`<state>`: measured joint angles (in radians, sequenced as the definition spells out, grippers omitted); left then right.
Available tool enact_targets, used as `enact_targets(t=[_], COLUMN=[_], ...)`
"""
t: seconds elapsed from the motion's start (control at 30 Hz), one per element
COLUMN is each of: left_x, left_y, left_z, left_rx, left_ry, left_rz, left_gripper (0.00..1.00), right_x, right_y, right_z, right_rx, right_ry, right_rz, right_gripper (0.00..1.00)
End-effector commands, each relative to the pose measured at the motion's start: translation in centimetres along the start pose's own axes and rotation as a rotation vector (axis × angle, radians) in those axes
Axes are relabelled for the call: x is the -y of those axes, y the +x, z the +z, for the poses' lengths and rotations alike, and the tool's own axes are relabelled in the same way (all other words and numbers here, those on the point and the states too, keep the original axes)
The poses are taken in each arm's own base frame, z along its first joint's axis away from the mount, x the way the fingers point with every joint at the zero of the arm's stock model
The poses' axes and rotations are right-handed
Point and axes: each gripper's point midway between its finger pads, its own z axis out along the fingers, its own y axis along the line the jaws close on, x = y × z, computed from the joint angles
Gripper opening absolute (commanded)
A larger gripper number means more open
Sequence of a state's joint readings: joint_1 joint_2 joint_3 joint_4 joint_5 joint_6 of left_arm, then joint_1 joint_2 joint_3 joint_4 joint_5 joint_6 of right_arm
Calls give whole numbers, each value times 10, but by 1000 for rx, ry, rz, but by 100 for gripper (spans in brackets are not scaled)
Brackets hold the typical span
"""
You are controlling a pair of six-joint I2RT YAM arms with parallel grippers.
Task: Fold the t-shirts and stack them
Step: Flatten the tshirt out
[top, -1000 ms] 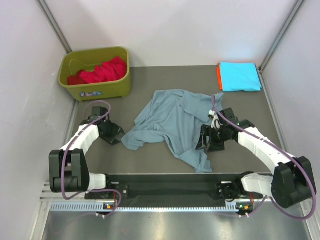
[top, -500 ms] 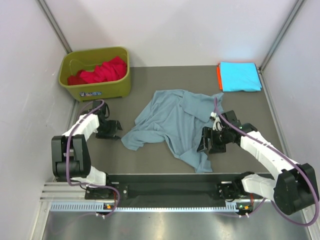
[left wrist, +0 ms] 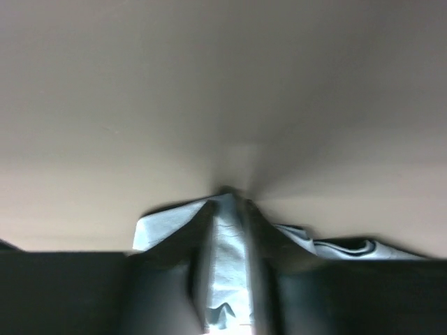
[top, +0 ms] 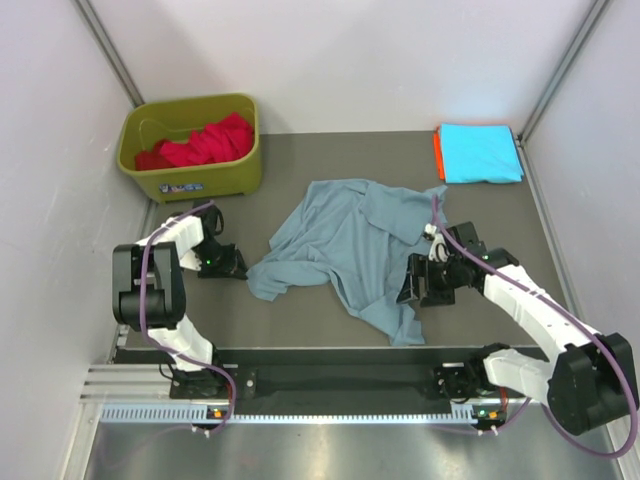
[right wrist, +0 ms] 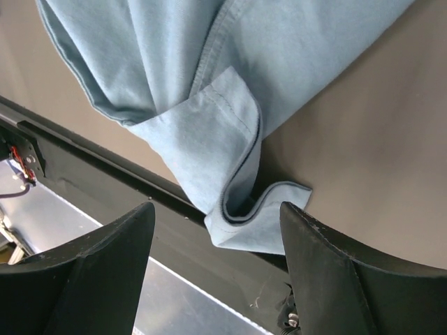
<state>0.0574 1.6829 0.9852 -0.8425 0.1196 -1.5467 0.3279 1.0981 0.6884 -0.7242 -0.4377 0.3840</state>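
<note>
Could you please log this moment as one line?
left gripper: pinching blue shirt edge | right gripper: open over its hem | cyan shirt: folded | red shirt: in bin

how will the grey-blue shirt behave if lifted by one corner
Probably floppy: the shirt lies crumpled, so it should drape and trail. Likely light, thin cloth; its hem curls over itself. Pushed, it may bunch rather than slide.
</note>
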Motion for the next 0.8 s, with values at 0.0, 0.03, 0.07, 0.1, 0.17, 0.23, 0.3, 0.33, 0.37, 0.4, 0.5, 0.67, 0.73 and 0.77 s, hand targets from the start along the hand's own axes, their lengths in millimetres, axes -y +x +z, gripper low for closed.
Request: enact_targets(t=[0.0, 0.03, 0.07, 0.1, 0.17, 0.23, 0.3, 0.33, 0.37, 0.4, 0.5, 0.67, 0.73, 0.77], left_x=[-11, -13, -15, -16, -13, 0, 8, 18, 21, 24, 35, 34, 26, 22], left_y=[0, -2, -2, -3, -6, -13, -28, -31, -35, -42, -37, 2, 8, 10], left_z=[-2, 0, 0, 1, -3, -15, -32, -45, -58, -68, -94, -121, -122, -123], left_rx=[-2, 6, 10, 12, 31, 75, 179, 212, 254, 308, 363, 302, 291, 293], left_ry=[-48, -57, -59, -57, -31, 26, 73, 112, 148, 170, 320, 619, 615, 613], left_rz=[-55, -58, -50, -47, -18, 28, 140, 178, 259, 294, 503, 803, 868, 912], left_gripper=[24, 20, 15, 0, 0, 0, 0, 0, 0, 0, 0, 0, 0, 0], right_x=[3, 5, 5, 6, 7, 8, 9, 10, 10, 10, 11, 12, 7, 7], right_y=[-3, -1, -1, 0, 2, 4, 7, 9, 12, 13, 22, 27, 22, 21], right_z=[-4, -3, -3, -3, -2, -2, -2, -1, -1, 0, 4, 12, 12, 13], right_rx=[29, 24, 25, 23, 18, 10, 0, -4, -10, -13, -35, -48, -40, -44], right_ry=[0, 2, 4, 5, 9, 11, 17, 20, 17, 15, 1, -9, -13, -10], right_rz=[-23, -19, -16, -15, -2, 6, 24, 27, 40, 51, 84, 96, 76, 72], right_gripper=[72, 72, 72, 72, 72, 72, 72, 72, 71, 69, 66, 59, 59, 59])
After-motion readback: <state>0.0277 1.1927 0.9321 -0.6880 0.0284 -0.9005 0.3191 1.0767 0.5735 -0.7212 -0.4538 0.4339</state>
